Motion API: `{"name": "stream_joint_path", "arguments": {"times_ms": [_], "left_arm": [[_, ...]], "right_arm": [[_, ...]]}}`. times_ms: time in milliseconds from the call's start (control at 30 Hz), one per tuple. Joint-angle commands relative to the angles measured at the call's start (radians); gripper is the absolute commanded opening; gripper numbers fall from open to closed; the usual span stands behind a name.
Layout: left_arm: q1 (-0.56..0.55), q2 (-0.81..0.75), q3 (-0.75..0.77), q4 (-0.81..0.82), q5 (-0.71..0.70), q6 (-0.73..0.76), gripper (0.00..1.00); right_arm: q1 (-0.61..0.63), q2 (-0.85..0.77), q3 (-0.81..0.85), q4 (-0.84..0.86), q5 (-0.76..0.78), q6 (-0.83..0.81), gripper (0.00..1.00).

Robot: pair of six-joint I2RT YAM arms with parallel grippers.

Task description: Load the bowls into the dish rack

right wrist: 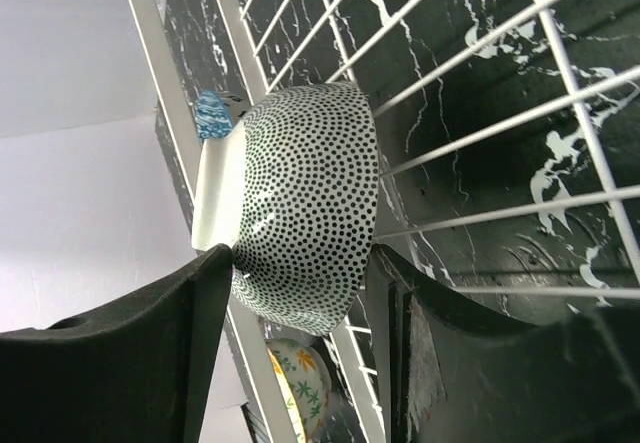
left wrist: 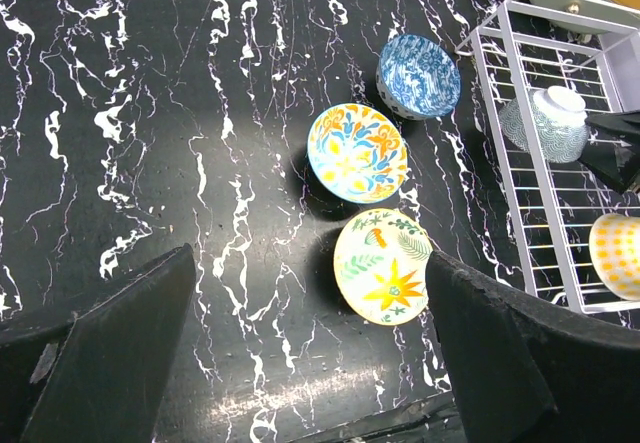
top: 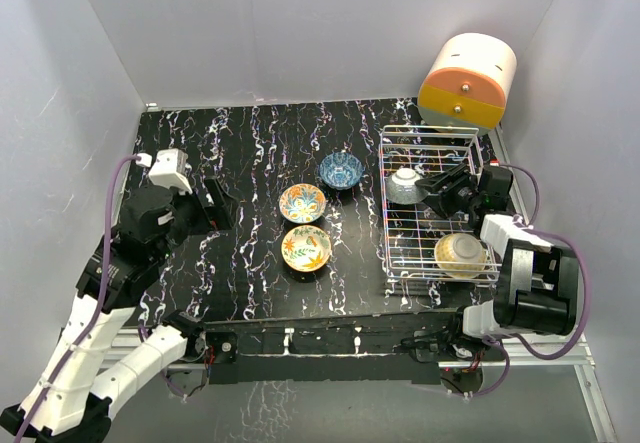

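The white wire dish rack (top: 384, 213) stands at the right. In it a pale dotted bowl (top: 404, 185) sits foot up at the far end, and a yellow-dotted bowl (top: 461, 253) lies at the near end. My right gripper (top: 437, 185) reaches into the rack. In the right wrist view its fingers (right wrist: 215, 293) touch both sides of the dotted bowl (right wrist: 305, 193). On the table sit a blue bowl (top: 341, 170), an orange-floral bowl (top: 301, 203) and a yellow bowl (top: 306, 248). My left gripper (top: 215, 203) is open and empty, left of them.
An orange-and-cream cylindrical box (top: 467, 80) stands behind the rack at the far right. White walls close the table on three sides. In the left wrist view the yellow bowl (left wrist: 382, 266) lies close to my right-hand finger (left wrist: 480, 333).
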Motion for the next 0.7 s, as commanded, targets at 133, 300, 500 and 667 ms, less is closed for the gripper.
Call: {"name": "stream_joint_path", "arguments": {"times_ms": [133,300,500,667], "left_arm": [[-0.004,-0.033,-0.011,0.007,0.019,-0.013,0.97],[-0.004,-0.045,-0.018,0.009,0.019,-0.015,0.97],[-0.004,-0.049,-0.019,0.009,0.025,-0.011,0.97],[-0.005,-0.047,-0.016,0.014,0.022,0.001,0.97]], "right_arm": [[-0.004,-0.070,0.082,-0.207,0.079,-0.104,0.60],[-0.004,-0.113,0.105,-0.260,0.100,-0.120,0.62],[-0.004,-0.146,0.181,-0.373,0.138,-0.177,0.66],[-0.004,-0.191,0.256,-0.462,0.177,-0.234,0.98]]}}
